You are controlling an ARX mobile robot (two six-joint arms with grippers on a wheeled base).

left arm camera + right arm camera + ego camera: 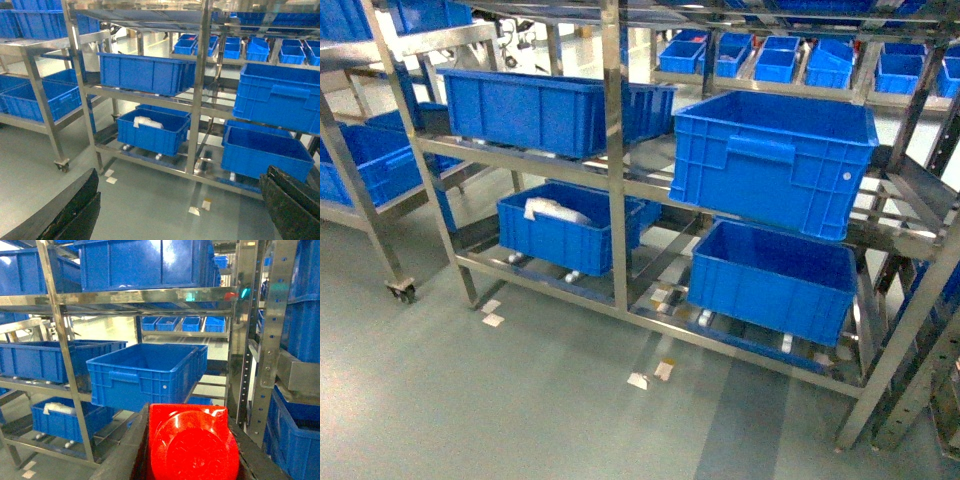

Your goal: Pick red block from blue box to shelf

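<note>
Grey warehouse floor fronts the shiny stainless-steel shelf (614, 150); the left gripper (180, 210) hangs wide open and empty, while the right gripper's (192, 440) fingers clamp the bright red plastic block (192, 445) (picked, placing remains).

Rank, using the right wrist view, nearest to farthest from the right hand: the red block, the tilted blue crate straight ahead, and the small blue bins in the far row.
1. Red block, in the hand.
2. Tilted blue crate, straight ahead on the shelf.
3. Small blue bins, far behind.
</note>
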